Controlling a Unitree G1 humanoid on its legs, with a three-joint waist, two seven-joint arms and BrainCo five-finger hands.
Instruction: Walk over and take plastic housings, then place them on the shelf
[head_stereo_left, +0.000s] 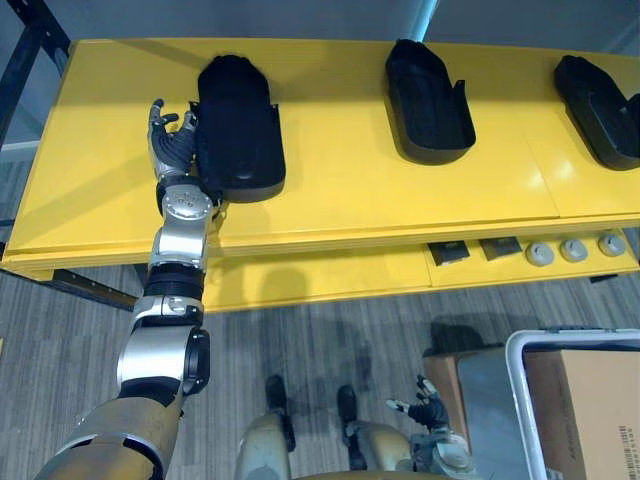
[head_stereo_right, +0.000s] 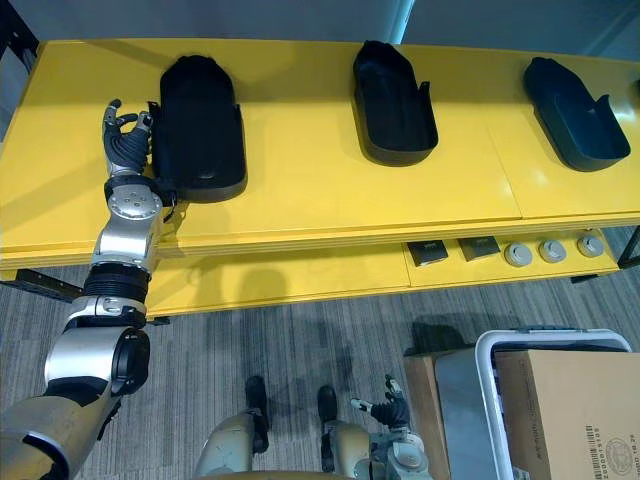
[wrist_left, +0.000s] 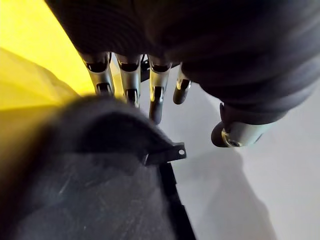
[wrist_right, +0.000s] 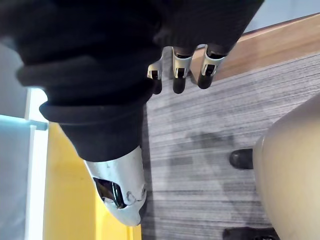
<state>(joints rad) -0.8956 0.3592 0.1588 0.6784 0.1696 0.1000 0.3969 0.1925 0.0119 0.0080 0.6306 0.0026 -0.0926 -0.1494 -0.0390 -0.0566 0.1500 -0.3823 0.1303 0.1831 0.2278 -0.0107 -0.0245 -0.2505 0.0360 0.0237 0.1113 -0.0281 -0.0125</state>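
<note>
Three black plastic housings lie on the yellow shelf top (head_stereo_left: 350, 185): one at the left (head_stereo_left: 240, 130), one in the middle (head_stereo_left: 428, 100), one at the far right (head_stereo_left: 600, 105). My left hand (head_stereo_left: 172, 145) rests on the shelf against the left side of the leftmost housing. It is open, with relaxed fingers (wrist_left: 130, 75) reaching past the housing's rim (wrist_left: 150, 145) and the thumb apart from them. My right hand (head_stereo_left: 432, 410) hangs low beside my legs over the grey floor, open and holding nothing, its fingers (wrist_right: 180, 75) loose.
A lower yellow ledge carries two small dark square parts (head_stereo_left: 450, 252) and three round grey parts (head_stereo_left: 572, 250). A white-rimmed bin (head_stereo_left: 515, 370) with a cardboard box (head_stereo_left: 585, 400) stands on the floor at the lower right. A dark frame post (head_stereo_left: 25, 60) is at the shelf's left end.
</note>
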